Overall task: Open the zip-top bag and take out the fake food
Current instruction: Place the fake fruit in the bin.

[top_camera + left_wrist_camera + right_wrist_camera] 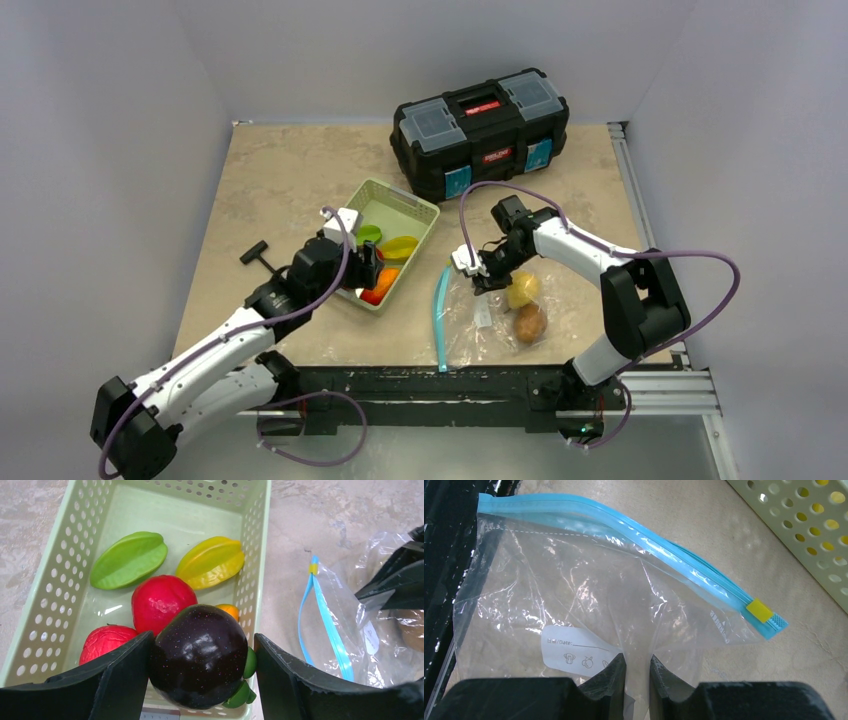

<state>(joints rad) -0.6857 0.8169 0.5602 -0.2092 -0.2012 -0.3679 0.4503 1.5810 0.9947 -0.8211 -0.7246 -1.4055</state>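
My left gripper [202, 665] is shut on a dark purple fake fruit [200, 655] with green leaves, held above the near end of the green basket [255, 580]. In the basket lie green [129, 560] and yellow [211, 561] starfruits, two red pieces [161, 601] and an orange one [229, 611]. The zip-top bag [574, 595] lies on the table right of the basket, its teal zip strip [649, 550] bowed open. My right gripper [638, 680] pinches a fold of its clear plastic. A yellow fruit [522, 290] and a brown one [530, 322] remain inside the bag [480, 315].
A black toolbox [480, 130] stands at the back of the table behind the basket [425, 212]. A small black T-shaped tool [258, 258] lies left of my left arm. The table's front edge runs just below the bag.
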